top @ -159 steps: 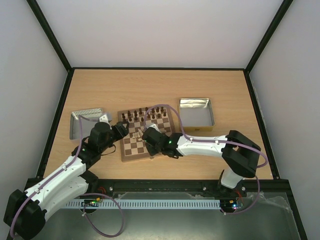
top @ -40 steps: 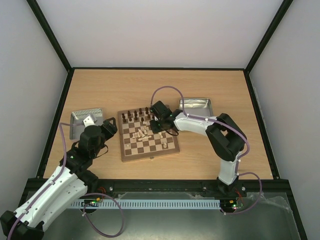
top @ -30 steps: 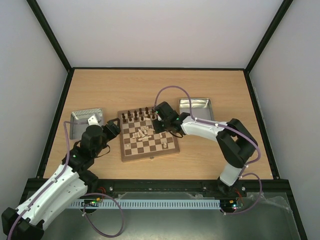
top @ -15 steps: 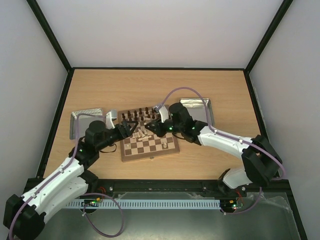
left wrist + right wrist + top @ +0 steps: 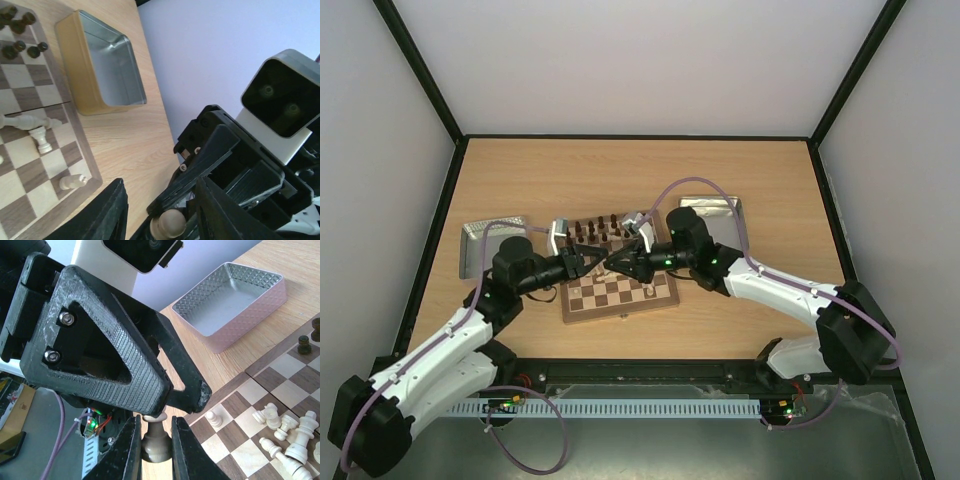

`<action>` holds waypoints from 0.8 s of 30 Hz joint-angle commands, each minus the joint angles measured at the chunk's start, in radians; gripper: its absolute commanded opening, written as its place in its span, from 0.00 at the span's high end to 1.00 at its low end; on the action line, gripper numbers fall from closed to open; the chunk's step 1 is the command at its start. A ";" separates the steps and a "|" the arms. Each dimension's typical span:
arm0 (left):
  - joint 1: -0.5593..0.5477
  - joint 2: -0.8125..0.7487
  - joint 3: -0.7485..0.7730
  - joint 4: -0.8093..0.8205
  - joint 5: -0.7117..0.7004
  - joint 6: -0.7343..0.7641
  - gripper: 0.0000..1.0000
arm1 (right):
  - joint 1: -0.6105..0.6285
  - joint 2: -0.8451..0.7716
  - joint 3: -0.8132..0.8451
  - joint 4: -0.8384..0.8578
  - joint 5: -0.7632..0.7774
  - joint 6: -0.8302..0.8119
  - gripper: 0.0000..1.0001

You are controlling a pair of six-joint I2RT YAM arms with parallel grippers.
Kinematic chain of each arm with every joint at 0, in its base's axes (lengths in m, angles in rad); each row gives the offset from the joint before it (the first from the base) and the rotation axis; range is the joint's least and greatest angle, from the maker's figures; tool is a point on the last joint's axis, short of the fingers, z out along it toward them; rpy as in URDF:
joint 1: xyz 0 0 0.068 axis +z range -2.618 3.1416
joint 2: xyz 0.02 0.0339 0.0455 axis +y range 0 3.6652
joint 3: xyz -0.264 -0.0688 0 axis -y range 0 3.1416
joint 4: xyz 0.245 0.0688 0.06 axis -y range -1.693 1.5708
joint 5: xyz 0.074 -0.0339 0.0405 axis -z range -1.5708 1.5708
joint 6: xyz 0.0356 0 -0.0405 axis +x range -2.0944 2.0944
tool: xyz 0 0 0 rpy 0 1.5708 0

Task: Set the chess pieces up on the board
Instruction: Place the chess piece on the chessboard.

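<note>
Light wood table (image 5: 620, 170), pale walls (image 5: 640, 60) on three sides, black rail (image 5: 640, 137) along the table's edges. The widest stretch of tabletop lies beyond the far side of the board (image 5: 620, 312). A tin (image 5: 475, 250) sits left of the board and a second tin (image 5: 720, 207) right of it, both near.

Above mid-board, the right gripper (image 5: 154, 422) is clamped on a pale pawn (image 5: 152, 442). The left gripper (image 5: 160, 187) stands parted around the pawn's head (contact unclear).

Other chess pieces (image 5: 287, 430) lie heaped mid-board. Dark pieces (image 5: 595, 228) line the board's far rows.

No text, label, brand or number is legible on anything in view.
</note>
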 commanded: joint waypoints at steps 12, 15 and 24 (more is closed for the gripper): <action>0.005 -0.011 0.028 0.033 0.103 -0.045 0.87 | 0.009 -0.012 0.003 0.032 0.068 0.004 0.88; 0.005 -0.011 0.031 0.026 0.085 -0.024 0.89 | 0.009 -0.012 0.004 0.028 0.090 0.020 0.72; -0.022 -0.050 0.070 -0.345 -0.353 0.267 0.89 | 0.009 -0.099 -0.075 -0.039 0.404 0.151 0.50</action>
